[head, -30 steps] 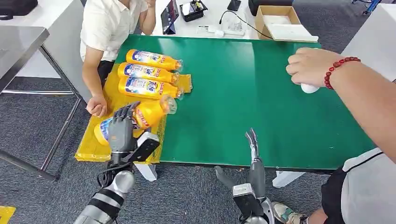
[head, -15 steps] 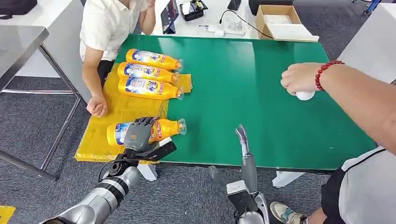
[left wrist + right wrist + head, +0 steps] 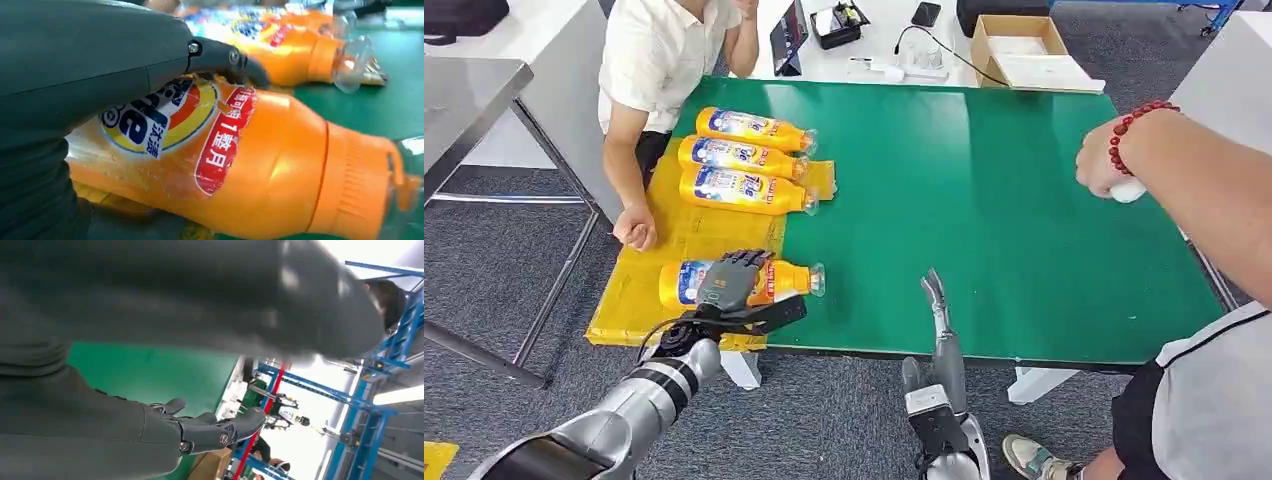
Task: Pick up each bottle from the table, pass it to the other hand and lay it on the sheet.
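An orange detergent bottle [image 3: 786,281] lies on its side at the near end of the yellow sheet [image 3: 686,236], its clear cap end reaching onto the green table [image 3: 984,180]. My left hand [image 3: 732,281] lies over its labelled middle and is letting go of it; up close, the fingers [image 3: 227,57] wrap over the bottle [image 3: 280,165]. Three more orange bottles [image 3: 742,158] lie side by side at the sheet's far end. My right hand [image 3: 937,300] stands at the table's near edge with fingers straight and apart, holding nothing; its fingers [image 3: 215,432] also appear in the right wrist view.
A seated person rests a fist [image 3: 634,230] on the sheet's left edge. Another person's arm with a red bead bracelet [image 3: 1129,135] reaches in at the right, holding a white object [image 3: 1128,191]. A cardboard box [image 3: 1019,45] and cables lie beyond the table.
My left hand has lowered the tilted bottle until it lies flat on the sheet. My right hand has drifted slightly left. The person's hand with the white object has pulled away to the right.
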You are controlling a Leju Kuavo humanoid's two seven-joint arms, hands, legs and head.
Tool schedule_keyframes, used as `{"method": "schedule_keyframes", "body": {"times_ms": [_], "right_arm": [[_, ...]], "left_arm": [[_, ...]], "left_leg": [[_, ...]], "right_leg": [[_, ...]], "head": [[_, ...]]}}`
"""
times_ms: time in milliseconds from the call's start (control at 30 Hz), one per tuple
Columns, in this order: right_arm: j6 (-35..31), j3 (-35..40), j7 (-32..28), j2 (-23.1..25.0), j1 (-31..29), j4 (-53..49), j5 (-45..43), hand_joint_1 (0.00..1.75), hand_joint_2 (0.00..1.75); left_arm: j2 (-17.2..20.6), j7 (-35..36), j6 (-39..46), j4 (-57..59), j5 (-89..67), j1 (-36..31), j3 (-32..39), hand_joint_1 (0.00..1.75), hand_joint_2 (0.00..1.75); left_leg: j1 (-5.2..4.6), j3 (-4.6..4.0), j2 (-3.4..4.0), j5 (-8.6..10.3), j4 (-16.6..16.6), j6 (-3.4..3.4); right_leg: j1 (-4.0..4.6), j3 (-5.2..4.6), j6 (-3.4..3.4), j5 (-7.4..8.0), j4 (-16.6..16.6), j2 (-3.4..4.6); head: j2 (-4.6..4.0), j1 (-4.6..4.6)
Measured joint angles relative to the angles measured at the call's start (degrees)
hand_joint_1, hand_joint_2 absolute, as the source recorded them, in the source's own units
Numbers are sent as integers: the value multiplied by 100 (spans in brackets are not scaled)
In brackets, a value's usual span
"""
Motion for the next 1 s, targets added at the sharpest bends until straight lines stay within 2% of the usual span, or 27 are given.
{"method": "schedule_keyframes", "body": {"times_ms": [300, 567, 667, 800, 1000], "right_arm": [[-133, 105, -4, 13, -214, 389, -166, 0, 0], [-450, 216, -4, -9, -295, 614, -363, 0, 0], [-527, 225, -7, -9, -322, 632, -542, 0, 0], [-601, 216, -7, -4, -313, 629, -570, 0, 0], [-662, 6, -11, -7, -127, 575, -514, 0, 0]], "left_arm": [[-76, -926, -1513, 48, 1312, -197, 325, 0, 175], [-166, -1493, -1940, -133, 2142, -91, 573, 0, 175], [-177, -1761, -1964, -442, 2575, 109, 568, 0, 175], [-184, -1770, -1795, -1468, 3384, 648, 354, 0, 175], [-133, -1518, -757, -3253, 3790, 1354, -121, 0, 175]], "left_leg": [[-4, 44, -15, 1, -1, 1], [-3, 46, -8, 2, -1, 1], [-2, 35, -6, 2, 0, 1], [-3, 0, -1, 3, 1, 2], [-4, -36, -3, 1, 2, 3]], "right_leg": [[-3, 49, 0, -1, -3, -10], [-1, 49, 1, 0, -2, -9], [-1, 36, 1, 1, -1, -8], [-2, -1, 2, 2, 0, -5], [-2, -33, 3, 2, -1, -7]], "head": [[0, 2], [0, 0], [0, 2], [0, 2], [0, 0]]}}
